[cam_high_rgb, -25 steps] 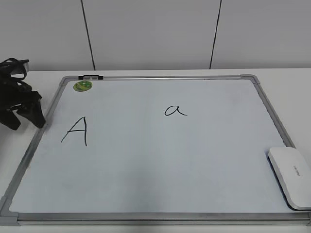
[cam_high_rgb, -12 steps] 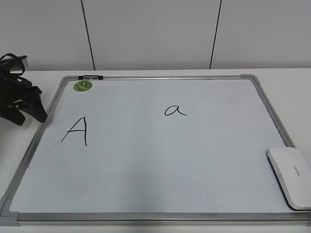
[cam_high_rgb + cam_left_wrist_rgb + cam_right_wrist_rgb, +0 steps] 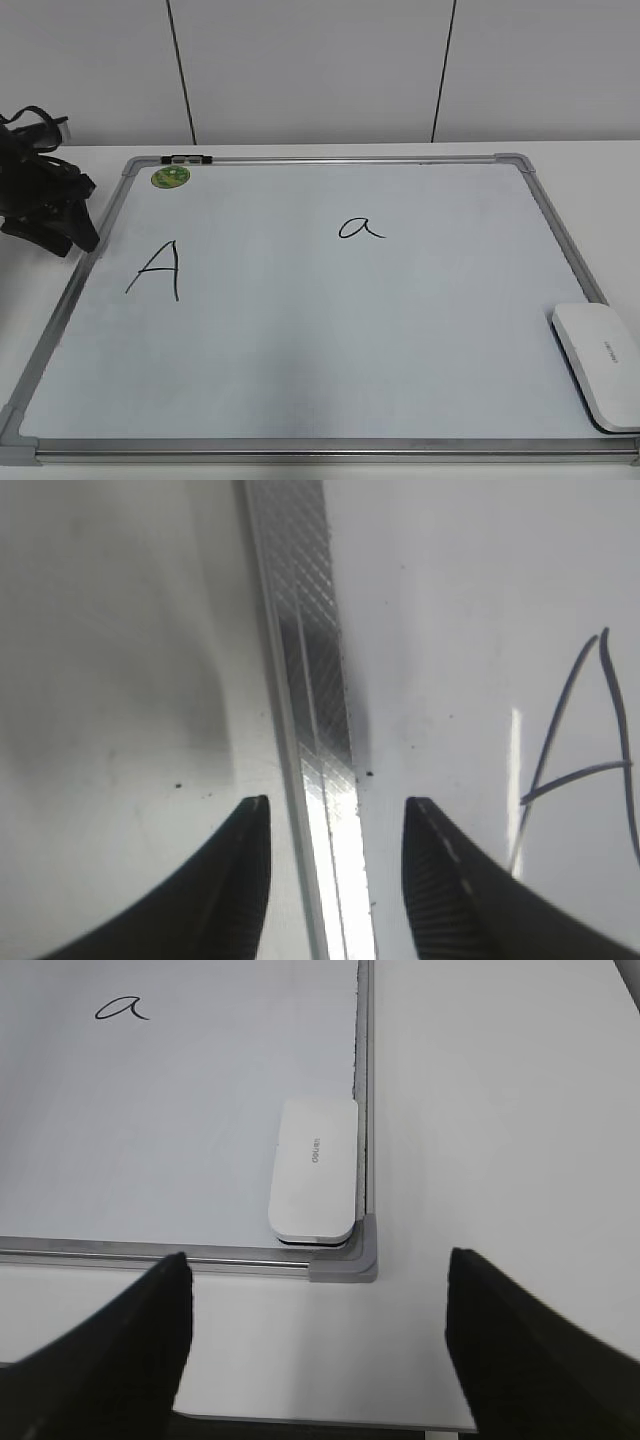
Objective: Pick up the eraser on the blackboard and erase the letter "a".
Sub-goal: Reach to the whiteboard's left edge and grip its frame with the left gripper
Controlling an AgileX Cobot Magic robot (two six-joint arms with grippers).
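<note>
The blackboard (image 3: 330, 340) is a white board with a silver frame lying flat on the table. The small cursive letter "a" (image 3: 360, 229) is written right of its middle and also shows in the right wrist view (image 3: 122, 1007). The white eraser (image 3: 597, 365) lies in the board's near right corner, flat against the frame (image 3: 315, 1170). My right gripper (image 3: 318, 1270) is open and empty over the bare table, just short of that corner, and out of the exterior view. My left gripper (image 3: 335, 815) is open and empty, with the jaws either side of the board's left frame (image 3: 320, 730).
A larger capital "A" (image 3: 157, 270) is written at the board's left, close to my left gripper (image 3: 80, 238), and also shows in the left wrist view (image 3: 590, 750). A round green sticker (image 3: 171, 177) and a small clip (image 3: 187, 159) sit at the far left corner. The table edge runs under my right gripper.
My left gripper has moved a little to the right at the board's left edge. The eraser, the letters and the board have not moved.
</note>
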